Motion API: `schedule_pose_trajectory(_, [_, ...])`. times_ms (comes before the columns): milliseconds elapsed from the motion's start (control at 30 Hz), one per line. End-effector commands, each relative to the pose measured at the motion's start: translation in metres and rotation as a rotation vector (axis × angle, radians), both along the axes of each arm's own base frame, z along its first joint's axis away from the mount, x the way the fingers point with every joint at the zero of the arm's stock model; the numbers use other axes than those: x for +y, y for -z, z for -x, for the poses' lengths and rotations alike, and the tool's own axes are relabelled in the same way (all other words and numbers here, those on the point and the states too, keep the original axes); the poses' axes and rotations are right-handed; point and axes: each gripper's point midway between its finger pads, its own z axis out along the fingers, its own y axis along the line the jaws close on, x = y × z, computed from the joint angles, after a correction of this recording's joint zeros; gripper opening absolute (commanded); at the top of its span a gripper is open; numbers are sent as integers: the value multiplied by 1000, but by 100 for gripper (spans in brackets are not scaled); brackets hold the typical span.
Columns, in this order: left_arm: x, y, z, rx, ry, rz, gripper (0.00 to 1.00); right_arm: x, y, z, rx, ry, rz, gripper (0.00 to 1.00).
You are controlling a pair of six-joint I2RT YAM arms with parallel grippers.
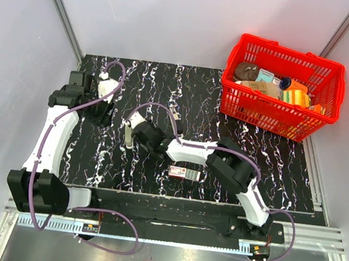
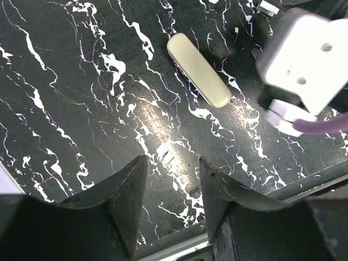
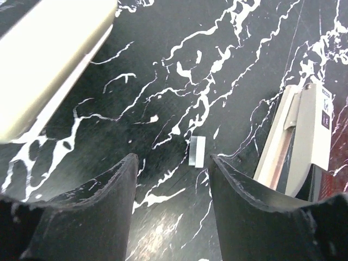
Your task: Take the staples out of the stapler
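In the right wrist view the stapler (image 3: 302, 144) lies on the table at the right. It has a pale body, a silver metal channel along its side and a dark part below. A short silver piece of staples (image 3: 197, 150) lies on the table just beyond my right gripper (image 3: 173, 160), which is open and empty. In the top view the right gripper (image 1: 133, 130) reaches left across the mat. My left gripper (image 2: 173, 163) is open and empty over bare table, at the far left in the top view (image 1: 104, 114).
A cream oblong piece (image 2: 198, 69) lies between the grippers and shows in the right wrist view (image 3: 49, 70) and the top view (image 1: 127, 135). A small red-and-white box (image 1: 183, 172) lies near the front edge. A red basket (image 1: 272, 111) with several items stands at the back right.
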Motion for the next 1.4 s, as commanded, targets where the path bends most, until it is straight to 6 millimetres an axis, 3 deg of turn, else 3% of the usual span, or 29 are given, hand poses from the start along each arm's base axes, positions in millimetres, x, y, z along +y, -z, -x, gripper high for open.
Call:
schedule_pose_trajectory(0, [-6, -15, -16, -46, 8, 32, 48, 16, -65, 19, 50, -18, -229, 60])
schedule_pose_trajectory(200, [-34, -4, -34, -21, 87, 14, 48, -9, -104, 18, 55, 67, -386, 56])
schedule_pose_trajectory(400, [-83, 25, -60, -28, 314, -68, 48, -80, -133, 14, 116, 220, -625, 54])
schedule_pose_trajectory(633, [-132, 74, -84, -8, 585, -129, 48, -134, -124, 25, 199, 317, -743, 54])
schedule_pose_trajectory(800, [-161, 95, -62, 63, 675, -41, 48, -154, -122, 23, 210, 356, -770, 54])
schedule_pose_trajectory(933, [-168, 119, -48, 62, 751, -109, 47, -165, -126, 20, 231, 366, -825, 55])
schedule_pose_trajectory(1367, [-178, 133, -85, -24, 841, -208, 46, -172, -129, 17, 255, 359, -862, 54])
